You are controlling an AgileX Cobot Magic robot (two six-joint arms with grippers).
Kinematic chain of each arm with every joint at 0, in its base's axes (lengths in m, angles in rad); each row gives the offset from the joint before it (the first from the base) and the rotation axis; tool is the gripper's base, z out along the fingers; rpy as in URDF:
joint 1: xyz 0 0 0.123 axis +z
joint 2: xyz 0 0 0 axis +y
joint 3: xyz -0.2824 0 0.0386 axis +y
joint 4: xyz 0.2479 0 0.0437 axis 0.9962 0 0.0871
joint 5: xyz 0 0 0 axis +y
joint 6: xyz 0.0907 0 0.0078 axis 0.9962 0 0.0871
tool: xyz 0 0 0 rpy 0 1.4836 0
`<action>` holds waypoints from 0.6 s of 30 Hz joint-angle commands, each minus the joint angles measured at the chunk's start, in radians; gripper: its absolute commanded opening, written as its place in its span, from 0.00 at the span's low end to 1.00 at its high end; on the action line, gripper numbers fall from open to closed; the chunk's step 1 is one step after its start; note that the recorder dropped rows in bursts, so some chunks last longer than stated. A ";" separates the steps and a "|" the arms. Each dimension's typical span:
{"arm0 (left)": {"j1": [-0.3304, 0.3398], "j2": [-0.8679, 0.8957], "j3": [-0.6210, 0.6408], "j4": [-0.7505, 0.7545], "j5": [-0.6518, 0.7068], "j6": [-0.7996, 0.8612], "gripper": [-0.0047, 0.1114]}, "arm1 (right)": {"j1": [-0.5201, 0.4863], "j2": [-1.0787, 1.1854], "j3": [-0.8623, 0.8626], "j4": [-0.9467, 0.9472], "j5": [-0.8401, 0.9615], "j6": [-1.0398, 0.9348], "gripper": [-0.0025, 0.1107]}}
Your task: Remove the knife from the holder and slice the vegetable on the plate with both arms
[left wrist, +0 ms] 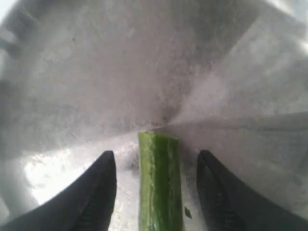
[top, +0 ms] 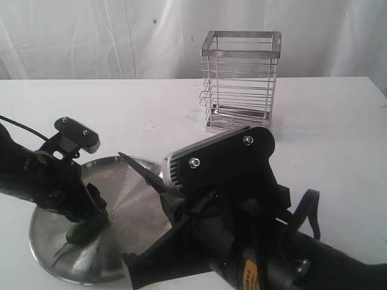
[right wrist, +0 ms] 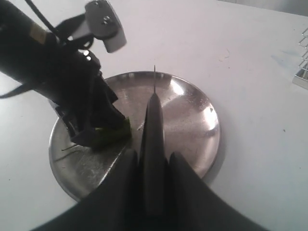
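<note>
The green vegetable (top: 83, 232) lies on the steel plate (top: 130, 199) at the front left. In the left wrist view the vegetable (left wrist: 160, 183) shows a flat cut end and rests between the fingers with a gap on each side. My left gripper (left wrist: 157, 166) is open around it, low over the plate (left wrist: 144, 67). My right gripper (right wrist: 153, 161) is shut on the knife (right wrist: 153, 144) by its dark handle. The knife (top: 140, 171) points its blade tip over the plate (right wrist: 192, 120), beside the vegetable (right wrist: 111, 134). The wire holder (top: 240, 81) stands at the back.
The holder's corner (right wrist: 302, 62) shows at one edge of the right wrist view. The white table (top: 326, 133) surrounds the plate. The left arm (right wrist: 53, 72) hangs over the plate's left side, close to the knife blade.
</note>
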 commanded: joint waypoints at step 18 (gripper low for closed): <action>-0.003 -0.157 0.005 -0.211 0.164 0.040 0.51 | -0.005 -0.101 0.002 -0.045 -0.022 -0.033 0.02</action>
